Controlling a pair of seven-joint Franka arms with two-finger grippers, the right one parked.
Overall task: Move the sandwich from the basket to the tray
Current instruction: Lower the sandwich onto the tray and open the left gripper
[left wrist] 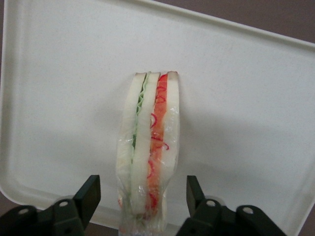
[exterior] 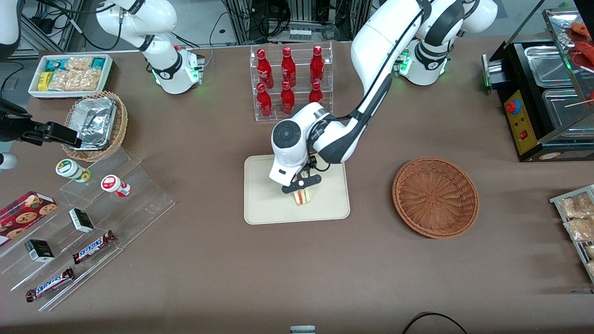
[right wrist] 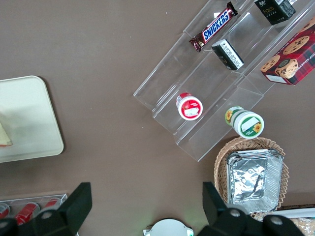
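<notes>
The sandwich (left wrist: 148, 152) is the closest thing to the wrist camera, standing on its edge on the tray (left wrist: 59, 88) with the red and green filling facing up, and you can see a gap on each side between it and the black fingers (left wrist: 88, 196). So the gripper (exterior: 301, 184) is spread wide with nothing clamped in it, hanging right above the sandwich (exterior: 302, 196) over the middle of the tray (exterior: 264, 204). My guess is the fingers straddle the bread like that because it's just been let go: the wedge sits between them, so a straight lift should clear it without knocking it over. It stands on a narrow edge, though, so it looks a bit tippy if a finger brushes it on the way up. The basket (exterior: 435, 197) sits well off to the side of the gripper, toward the working arm's end of the table, with nothing in it that I can see. Job looks basically done; all that's left is backing the arm away.
</notes>
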